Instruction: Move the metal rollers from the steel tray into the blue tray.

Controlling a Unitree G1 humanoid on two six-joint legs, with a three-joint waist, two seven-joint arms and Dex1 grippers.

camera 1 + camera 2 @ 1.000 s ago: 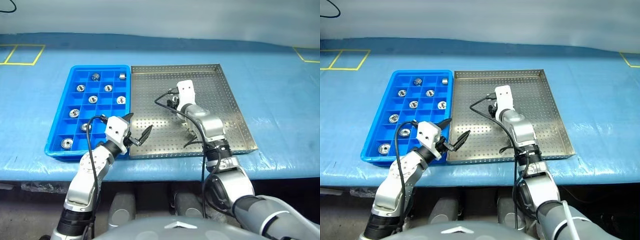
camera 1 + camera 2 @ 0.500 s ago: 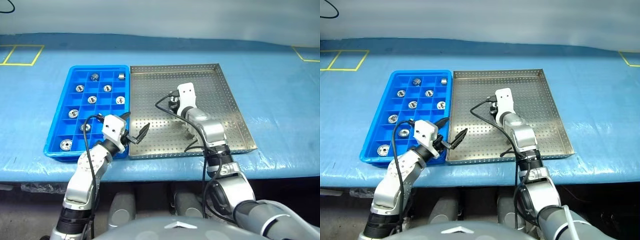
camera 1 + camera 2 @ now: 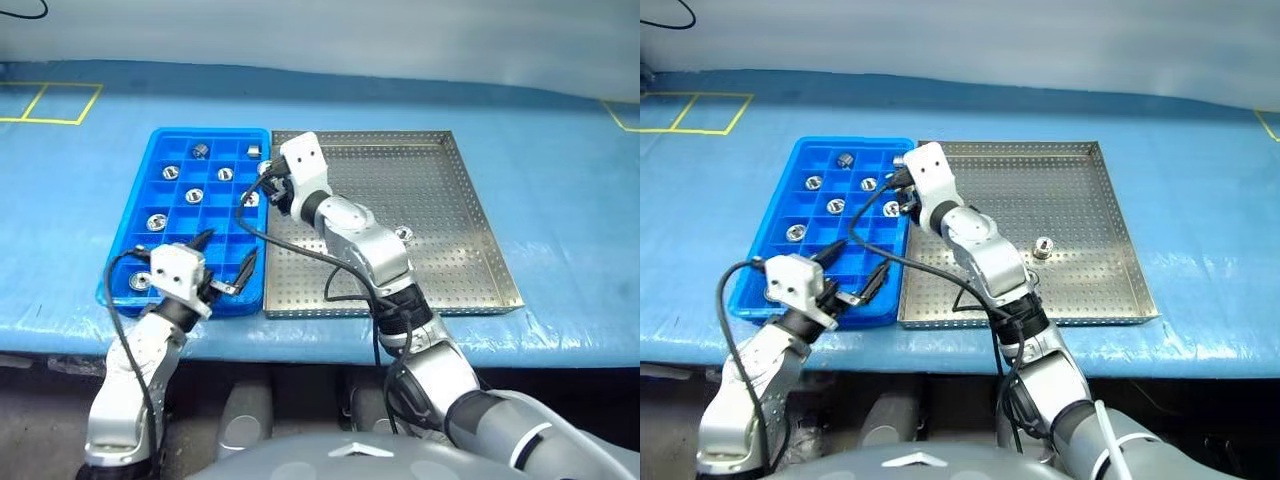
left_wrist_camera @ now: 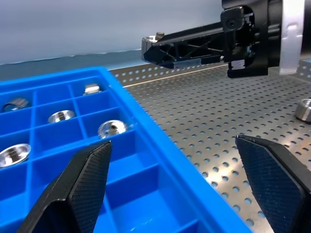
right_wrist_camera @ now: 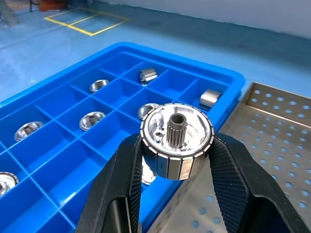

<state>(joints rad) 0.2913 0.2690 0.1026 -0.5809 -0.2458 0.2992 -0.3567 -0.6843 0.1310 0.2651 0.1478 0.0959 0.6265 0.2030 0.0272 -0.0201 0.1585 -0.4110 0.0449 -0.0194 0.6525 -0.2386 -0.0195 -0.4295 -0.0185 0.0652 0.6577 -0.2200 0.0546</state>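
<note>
The blue tray (image 3: pixel 210 132) lies left of the steel tray (image 3: pixel 450 200), the two touching. Several metal rollers (image 3: pixel 196 195) sit in the blue tray's compartments. One roller (image 3: pixel 403 234) stands alone on the steel tray. My right gripper (image 3: pixel 268 186) hovers over the seam between the trays, near the blue tray's far right compartments. It is shut on a roller (image 5: pixel 177 141), held with its toothed hub facing the wrist camera. My left gripper (image 3: pixel 225 255) hangs open with nothing between its fingers, over the blue tray's near right corner.
Both trays rest on a table covered in blue sheeting (image 3: pixel 560 180). Yellow tape marks lie at the far left (image 3: pixel 50 103) and far right (image 3: pixel 625 115). The table's front edge runs just behind my left gripper.
My right gripper shut on a roller in the steel tray, lifted it and carried it left to the blue tray's edge. My left gripper, still open, drew left to the blue tray's near corner.
</note>
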